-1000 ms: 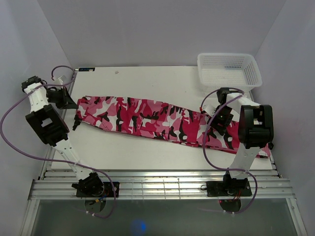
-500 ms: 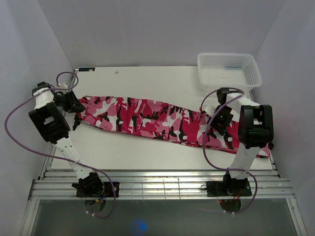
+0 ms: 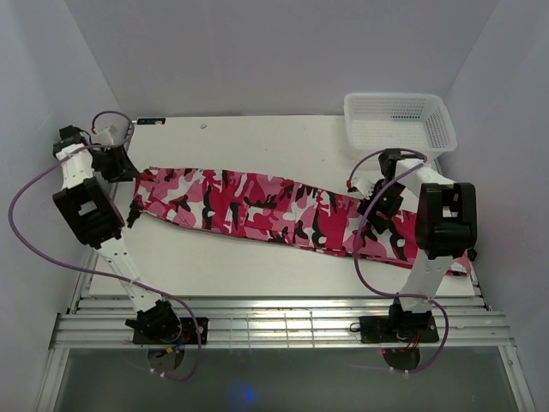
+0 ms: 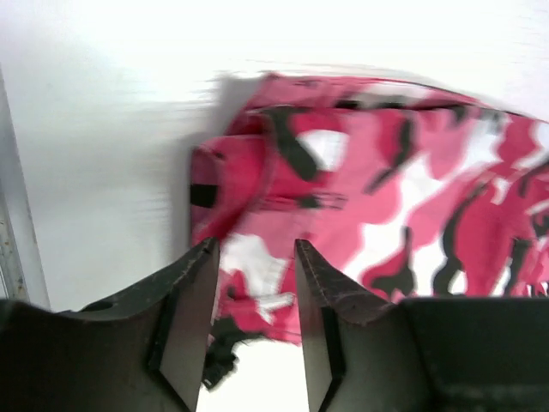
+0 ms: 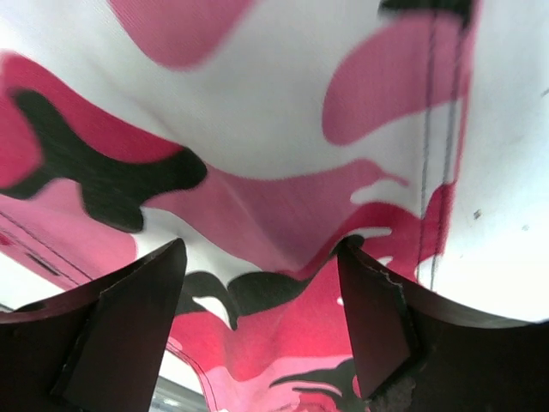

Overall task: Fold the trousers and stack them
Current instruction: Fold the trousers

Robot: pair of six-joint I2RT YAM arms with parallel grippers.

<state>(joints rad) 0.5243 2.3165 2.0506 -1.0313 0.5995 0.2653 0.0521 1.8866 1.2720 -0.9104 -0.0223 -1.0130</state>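
Note:
The pink, white and black camouflage trousers (image 3: pixel 257 206) lie stretched in a long strip across the white table (image 3: pixel 257 142), from far left to near right. My left gripper (image 3: pixel 120 165) hovers just off their left end. In the left wrist view its jaws (image 4: pixel 256 249) stand open with nothing gripped, and the trousers' end (image 4: pixel 386 189) lies beyond and below them. My right gripper (image 3: pixel 383 206) is down over the right part of the trousers. Its jaws (image 5: pixel 260 249) are spread wide, with the cloth (image 5: pixel 257 112) bunched between the fingers but not pinched.
A white mesh basket (image 3: pixel 399 120) stands at the back right corner. Purple cables loop around both arms. An aluminium rail frame (image 3: pixel 274 322) runs along the near edge, and white walls close in on both sides.
My left gripper has gone from shut to open and shifted slightly toward the back beside the trousers' left end. The right jaws have spread a little wider. The trousers lie as before.

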